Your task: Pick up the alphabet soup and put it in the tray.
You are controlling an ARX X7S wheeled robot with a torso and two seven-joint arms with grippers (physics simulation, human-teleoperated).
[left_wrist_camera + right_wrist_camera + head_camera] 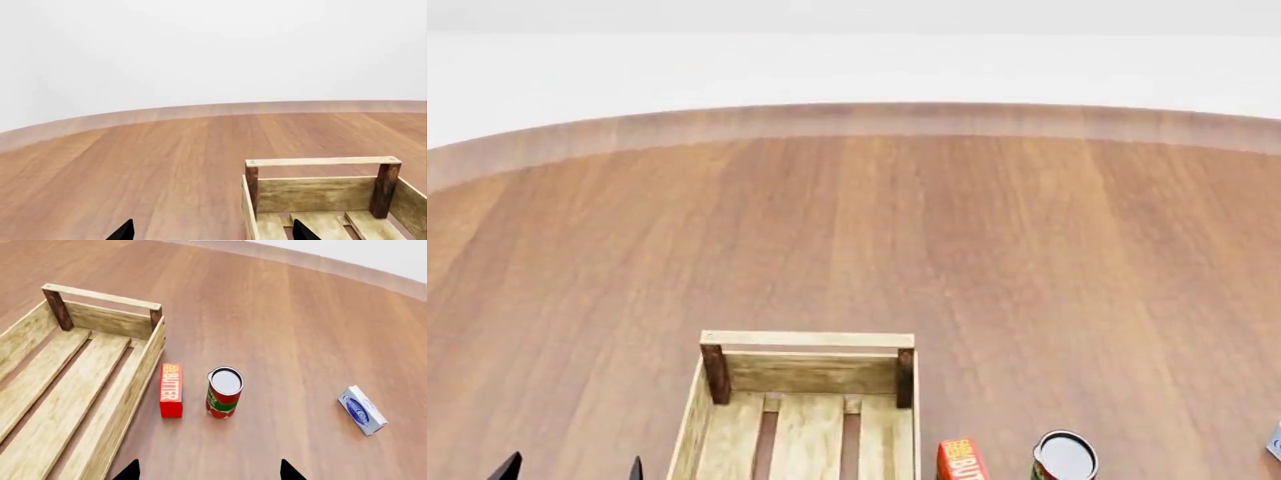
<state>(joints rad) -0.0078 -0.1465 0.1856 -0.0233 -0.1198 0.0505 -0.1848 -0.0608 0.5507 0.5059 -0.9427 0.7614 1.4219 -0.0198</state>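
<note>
Wooden tabletop point(961, 250) holds one tray point(100, 415), one can point(224, 392); both pincers released.

I am looking at a pale wood tray point(80, 405) with dark brown corner posts, sitting on a warm reddish-brown grained table point(1028, 260). At the centre of my right wrist view, a red butter box point(171, 390) is showing yellow lettering, beside a red-and-green can point(223, 392); a blue-and-white box point(362, 410) is lying right.

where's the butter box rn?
Right wrist view: the butter box stands on the table between the tray and the red-green can, just outside the tray's wall.
</note>
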